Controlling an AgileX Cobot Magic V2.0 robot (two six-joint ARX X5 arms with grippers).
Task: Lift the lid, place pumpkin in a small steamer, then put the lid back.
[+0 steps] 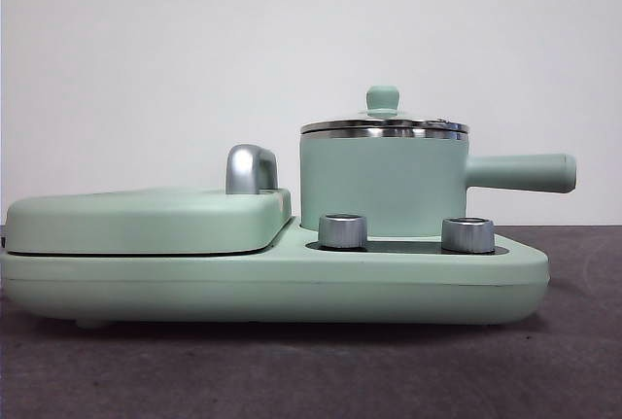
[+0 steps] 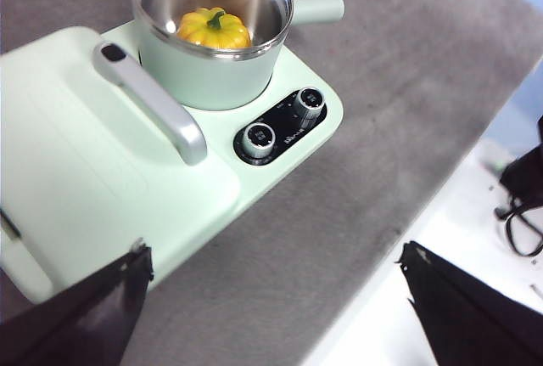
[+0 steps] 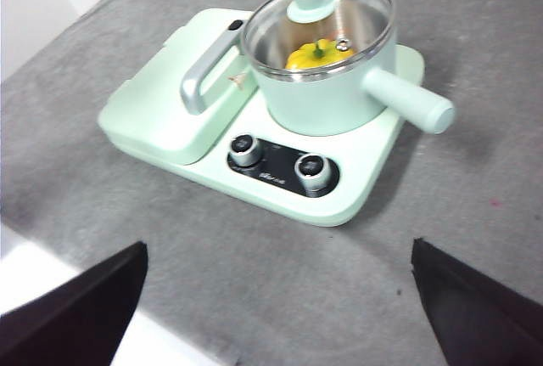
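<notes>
The small steamer (image 1: 384, 186) is a mint-green pot with a long side handle, standing on the right half of the cooker base. The glass lid (image 1: 383, 123) with its mint-green knob sits on the pot's steel rim. Through the glass the yellow-orange pumpkin (image 2: 213, 29) shows inside the pot; it also shows in the right wrist view (image 3: 316, 54). My left gripper (image 2: 276, 298) is open and empty, high above the table, well clear of the cooker. My right gripper (image 3: 280, 298) is open and empty, also raised and away from the pot. Neither arm shows in the front view.
The cooker base (image 1: 292, 283) carries two steel dials (image 1: 342, 230) at its front. The wide flat mint-green cover (image 1: 136, 220) with a chrome handle (image 1: 250, 168) fills its left half. The table's edge (image 2: 424, 230) and white floor lie beyond.
</notes>
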